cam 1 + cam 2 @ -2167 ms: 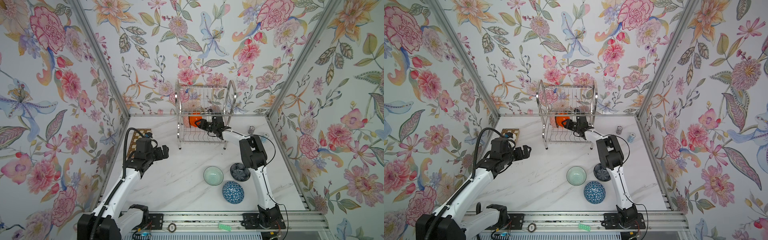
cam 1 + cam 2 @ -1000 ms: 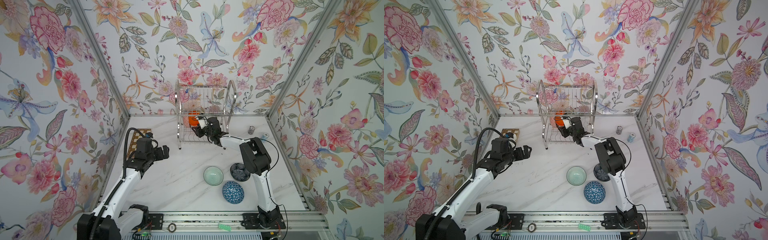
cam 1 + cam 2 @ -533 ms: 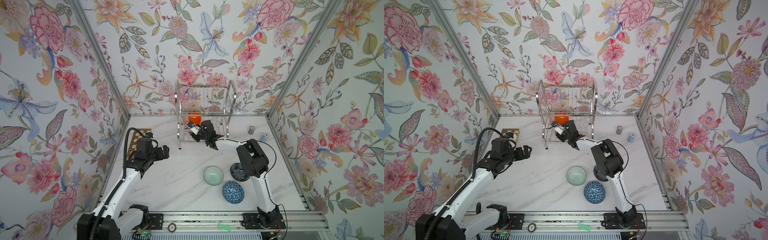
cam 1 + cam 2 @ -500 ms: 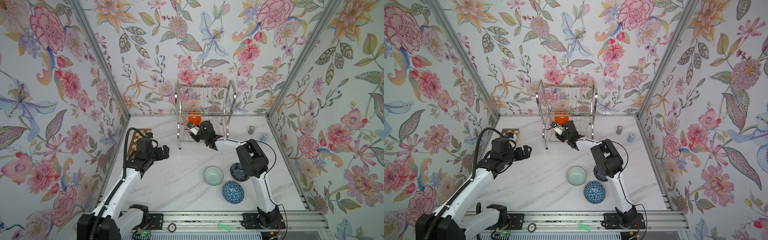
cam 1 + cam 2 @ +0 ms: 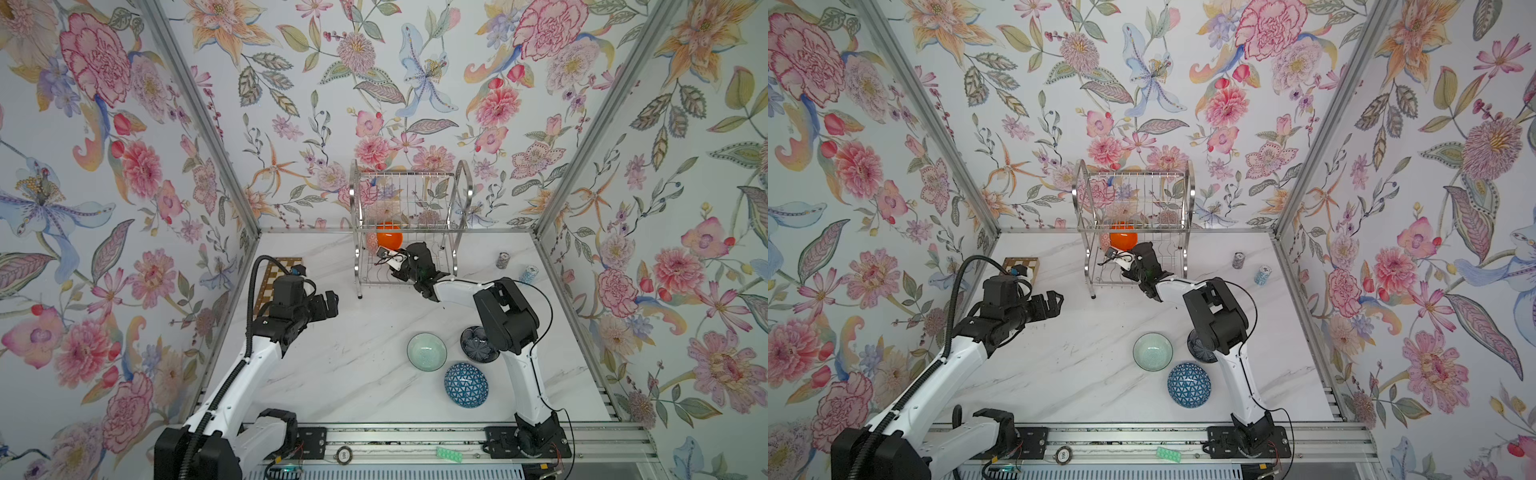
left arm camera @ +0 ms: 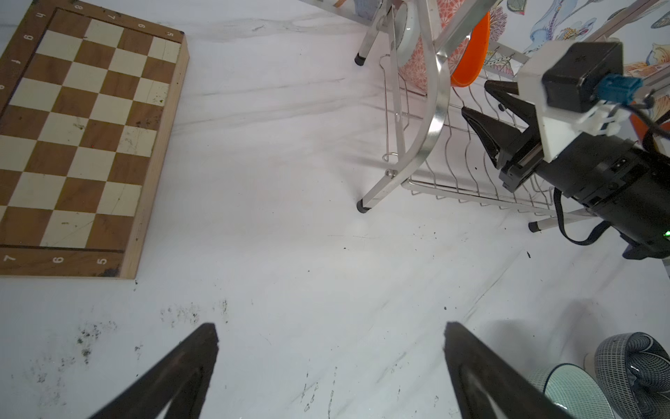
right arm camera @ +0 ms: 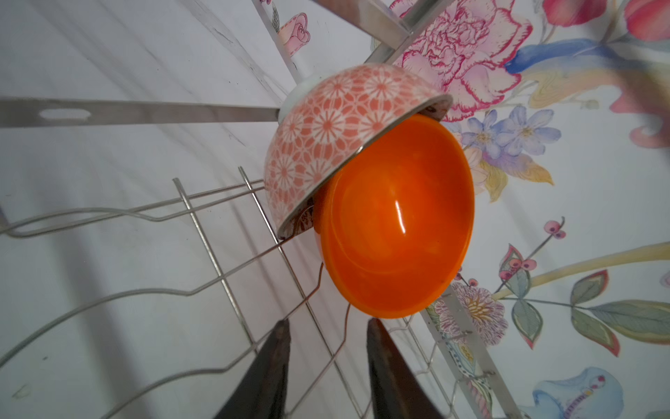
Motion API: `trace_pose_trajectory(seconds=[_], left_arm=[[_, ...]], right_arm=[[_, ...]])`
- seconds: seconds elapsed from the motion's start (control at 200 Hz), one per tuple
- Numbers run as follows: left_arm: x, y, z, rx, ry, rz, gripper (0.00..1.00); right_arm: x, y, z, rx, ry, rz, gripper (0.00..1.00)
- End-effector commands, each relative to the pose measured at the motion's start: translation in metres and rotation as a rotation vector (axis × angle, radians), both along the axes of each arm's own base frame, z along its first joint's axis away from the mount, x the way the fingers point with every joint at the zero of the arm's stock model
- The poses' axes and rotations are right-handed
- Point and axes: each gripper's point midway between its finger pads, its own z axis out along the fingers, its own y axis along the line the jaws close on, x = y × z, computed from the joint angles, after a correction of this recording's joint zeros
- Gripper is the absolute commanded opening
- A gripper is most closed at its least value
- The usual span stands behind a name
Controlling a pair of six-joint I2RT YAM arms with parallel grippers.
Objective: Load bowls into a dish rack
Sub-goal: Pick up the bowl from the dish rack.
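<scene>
The right claw (image 7: 328,323) sat released and empty beside the orange bowl (image 7: 395,225) in the dish rack (image 5: 407,199), the left claw (image 6: 330,326) spread wide above the table (image 6: 290,225).

Left arm (image 5: 253,365): rises from the lower left in both top views, elbow bent. Left gripper (image 6: 330,326): aimed toward frame right, jaws spread wide, empty. Right arm (image 5: 465,289): reaches from lower right to frame centre (forearm near level). Right gripper (image 7: 328,323): jaws narrowly parted, nothing between them.

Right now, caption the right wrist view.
Glossy orange bowl against coral lattice bowl in chrome wire rack; right gripper empty.
</scene>
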Motion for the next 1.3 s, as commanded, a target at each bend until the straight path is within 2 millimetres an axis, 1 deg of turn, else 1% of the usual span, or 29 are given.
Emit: trace_pose_trajectory(seconds=[0.0, 0.125, 0.31, 0.455, 0.596, 0.726, 0.891, 0.951, 1.166, 1.296], left_arm=[[-0.002, -0.002, -0.002, 0.013, -0.007, -0.018, 0.99], [-0.002, -0.002, -0.003, 0.014, -0.002, -0.015, 0.99], [-0.002, -0.001, -0.004, 0.017, 0.000, -0.015, 0.99], [-0.002, -0.001, -0.005, 0.020, 0.005, -0.015, 0.99], [-0.001, -0.001, -0.006, 0.024, 0.008, -0.013, 0.99], [-0.001, -0.001, -0.007, 0.025, 0.011, -0.015, 0.99], [-0.001, -0.001, -0.007, 0.026, 0.009, -0.015, 0.99], [-0.001, -0.001, -0.007, 0.027, 0.010, -0.014, 0.99], [-0.001, -0.001, -0.007, 0.027, 0.011, -0.014, 0.99], [-0.001, -0.001, -0.009, 0.027, 0.016, -0.016, 0.99]], right_arm=[[0.008, 0.003, -0.001, -0.072, -0.043, 0.011, 0.37], [0.015, 0.003, -0.007, -0.131, -0.083, 0.015, 0.34], [0.020, 0.005, -0.018, -0.209, -0.101, 0.052, 0.33], [0.024, 0.007, -0.023, -0.242, -0.115, 0.067, 0.33], [0.027, 0.009, -0.031, -0.267, -0.118, 0.078, 0.32], [0.031, 0.012, -0.034, -0.278, -0.127, 0.084, 0.29], [0.038, 0.010, -0.034, -0.294, -0.138, 0.078, 0.26], [0.039, 0.011, -0.034, -0.297, -0.140, 0.082, 0.25], [0.038, 0.010, -0.043, -0.347, -0.140, 0.110, 0.21], [0.043, 0.006, -0.042, -0.351, -0.144, 0.100, 0.16]])
